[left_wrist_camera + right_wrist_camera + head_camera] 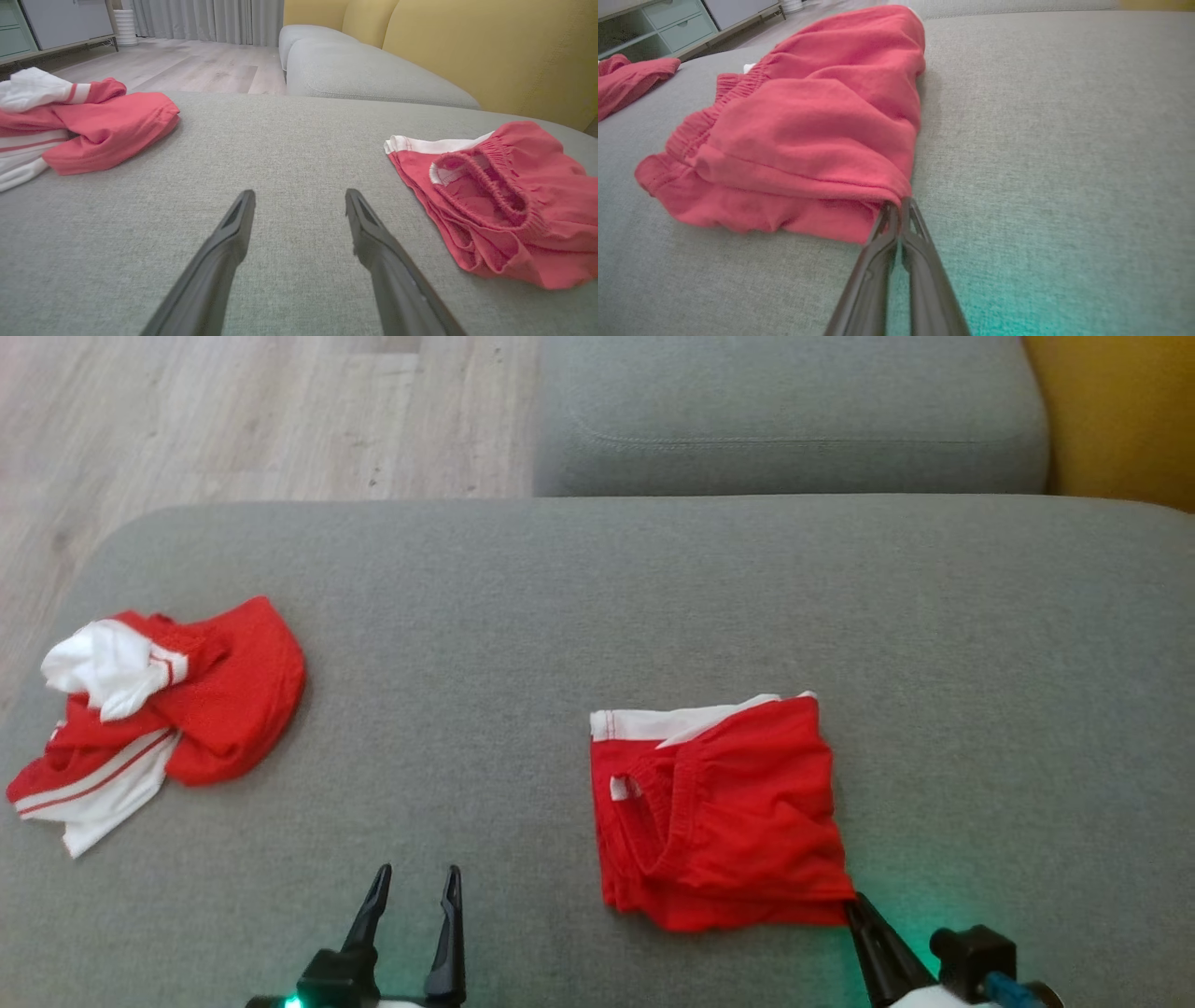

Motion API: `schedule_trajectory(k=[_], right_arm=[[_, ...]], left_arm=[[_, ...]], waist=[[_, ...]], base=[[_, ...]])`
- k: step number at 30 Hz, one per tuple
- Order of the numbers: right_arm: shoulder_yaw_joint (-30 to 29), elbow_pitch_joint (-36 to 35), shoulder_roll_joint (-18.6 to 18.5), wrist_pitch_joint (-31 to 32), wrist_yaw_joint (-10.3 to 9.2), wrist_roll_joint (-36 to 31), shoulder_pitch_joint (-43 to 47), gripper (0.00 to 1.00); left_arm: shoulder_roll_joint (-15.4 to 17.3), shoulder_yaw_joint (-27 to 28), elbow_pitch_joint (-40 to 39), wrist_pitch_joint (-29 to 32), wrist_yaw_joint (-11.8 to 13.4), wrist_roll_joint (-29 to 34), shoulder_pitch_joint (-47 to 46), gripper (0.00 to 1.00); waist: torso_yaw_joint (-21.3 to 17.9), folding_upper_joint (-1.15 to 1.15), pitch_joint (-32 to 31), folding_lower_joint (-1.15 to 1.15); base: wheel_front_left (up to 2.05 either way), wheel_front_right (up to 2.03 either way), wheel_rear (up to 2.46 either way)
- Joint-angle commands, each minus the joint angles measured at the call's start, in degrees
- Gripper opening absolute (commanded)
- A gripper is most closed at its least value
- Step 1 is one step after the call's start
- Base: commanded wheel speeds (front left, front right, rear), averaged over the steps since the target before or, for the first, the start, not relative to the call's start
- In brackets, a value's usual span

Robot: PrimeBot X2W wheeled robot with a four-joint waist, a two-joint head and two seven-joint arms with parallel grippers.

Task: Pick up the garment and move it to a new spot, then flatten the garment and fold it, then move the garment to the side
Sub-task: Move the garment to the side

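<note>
The garment point(724, 812), red shorts with a white band, lies folded in a rough square on the grey cushion point(597, 597), right of centre. It also appears in the left wrist view point(504, 200) and the right wrist view point(808, 126). My right gripper point(854, 901) is shut, its tips pinching the garment's near right corner point(899, 203) down at the cushion. My left gripper point(411, 877) stands open over bare cushion, well left of the garment, with nothing between its fingers point(299, 196).
A crumpled red and white garment point(159, 709) lies at the cushion's left edge point(70, 126). A second grey cushion point(794, 420) sits beyond, with a yellow backrest point(1120, 411) at the right. Wooden floor point(233, 420) lies past the far left edge.
</note>
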Motion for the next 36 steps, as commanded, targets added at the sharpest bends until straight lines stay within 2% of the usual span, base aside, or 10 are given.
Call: schedule_trajectory(k=[1,2,6,15,19,28,36], right_arm=[[0.71,-1.43,-0.24,-0.70,-0.04,0.95,-1.69,0.97],[0.85,-1.25,-0.24,-0.70,-0.04,1.44,-1.63,1.00],[1.75,-1.58,-0.24,-0.70,-0.04,3.58,-1.76,1.00],[-4.31,-12.76,-0.24,-0.70,-0.04,8.44,-2.30,1.00],[-6.31,-14.42,-0.24,-0.70,-0.04,9.75,-4.84,1.00],[-6.27,-11.75,-0.24,-0.70,-0.04,8.34,-7.81,1.00],[-1.22,-1.57,-0.24,-0.68,-0.04,6.39,-11.71,1.00]], left_arm=[[0.10,2.13,-1.67,-0.47,0.14,0.01,-1.18,1.00],[0.10,2.22,-1.64,-0.47,0.10,0.06,-1.17,1.00],[0.10,2.64,-1.52,-0.47,-0.02,0.31,-1.06,1.00],[0.10,4.43,-2.47,-0.47,0.59,1.55,-1.37,1.00],[0.10,5.63,-3.51,-0.47,0.78,3.14,-1.88,1.00],[0.10,6.05,-4.33,-0.47,0.74,4.34,-2.02,1.00],[0.10,4.25,-3.58,-0.47,0.27,3.88,-2.06,1.00]], waist=[[-0.51,0.00,-0.20,0.00],[-0.65,0.00,-0.23,0.00],[-1.04,0.00,-0.49,0.00],[-1.38,0.00,-0.70,0.00],[-1.51,0.00,-0.73,0.00],[-1.18,0.00,-0.76,0.00],[1.02,0.00,0.75,0.00]], base=[[0.00,0.00,0.00],[0.00,0.00,0.00],[0.00,0.00,0.00],[0.00,0.00,0.00],[0.00,0.00,0.00],[0.00,0.00,0.00],[0.00,0.00,0.00]])
